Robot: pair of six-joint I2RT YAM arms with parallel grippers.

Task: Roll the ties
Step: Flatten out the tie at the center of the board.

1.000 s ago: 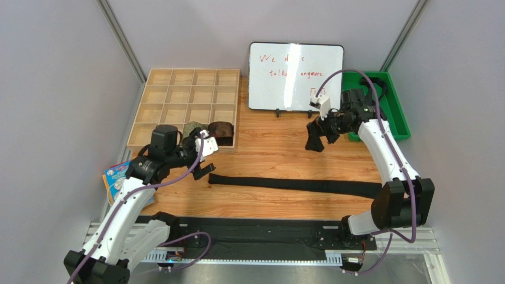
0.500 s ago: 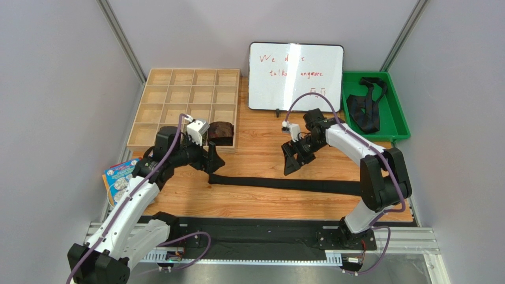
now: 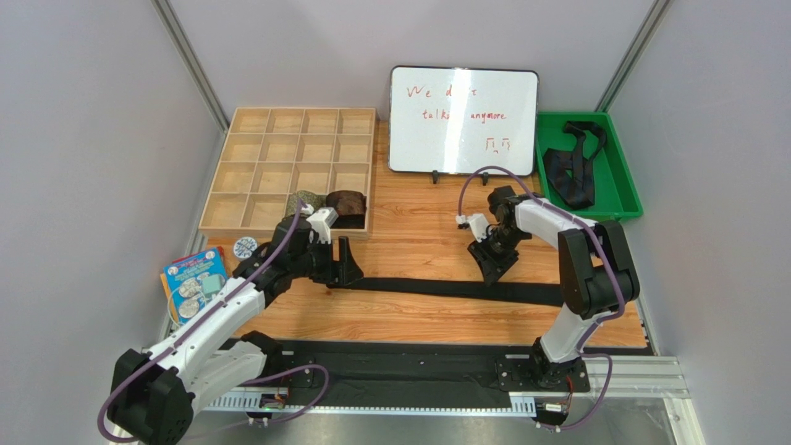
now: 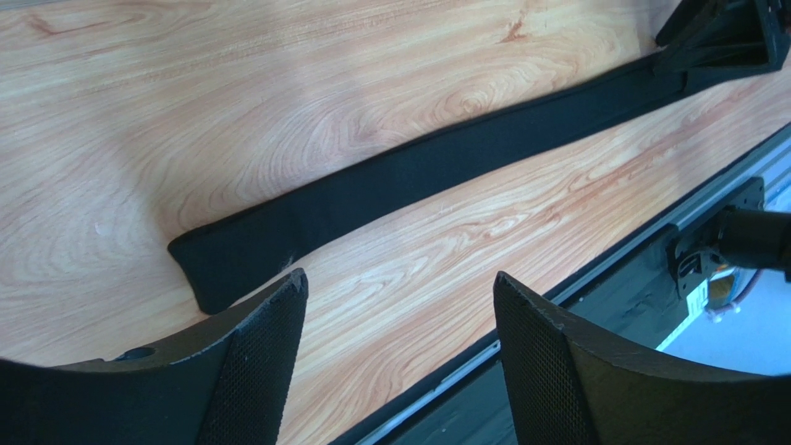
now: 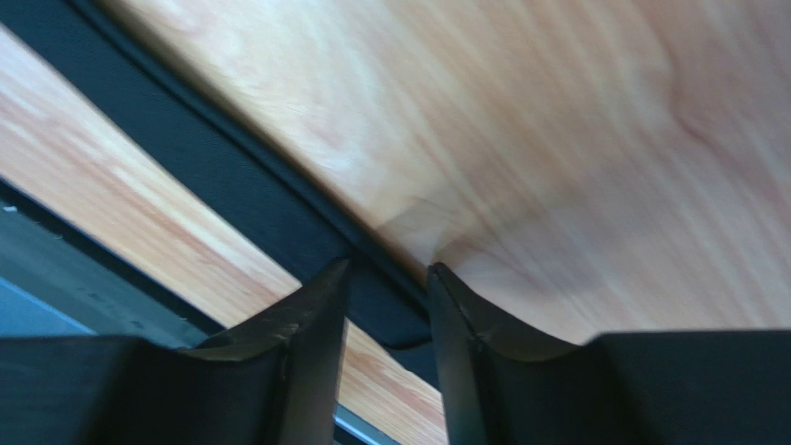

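A long black tie (image 3: pixel 436 287) lies flat across the wooden table. My left gripper (image 3: pixel 343 264) hangs over its left end. In the left wrist view that gripper (image 4: pixel 399 278) is open, with the tie's end (image 4: pixel 232 260) just beyond the left fingertip and bare wood between the jaws. My right gripper (image 3: pixel 491 269) is low over the tie's right part. In the right wrist view it (image 5: pixel 388 271) stands narrowly open, the tie (image 5: pixel 232 176) showing through the gap. An olive-green coil (image 3: pixel 302 201) and a reddish-brown coil (image 3: pixel 346 206) sit in the tray. More black ties (image 3: pixel 568 167) lie in the green bin.
A wooden compartment tray (image 3: pixel 278 148) stands at the back left and a whiteboard (image 3: pixel 462 120) at the back middle. A green bin (image 3: pixel 613 181) is at the back right. A colourful booklet (image 3: pixel 193 283) lies at the left edge. A black rail (image 3: pixel 399 362) runs along the near edge.
The right arm came down from in front of the whiteboard to the tie and its jaws narrowed a lot. The left gripper moved right and down to the tie's left end, closing slightly.
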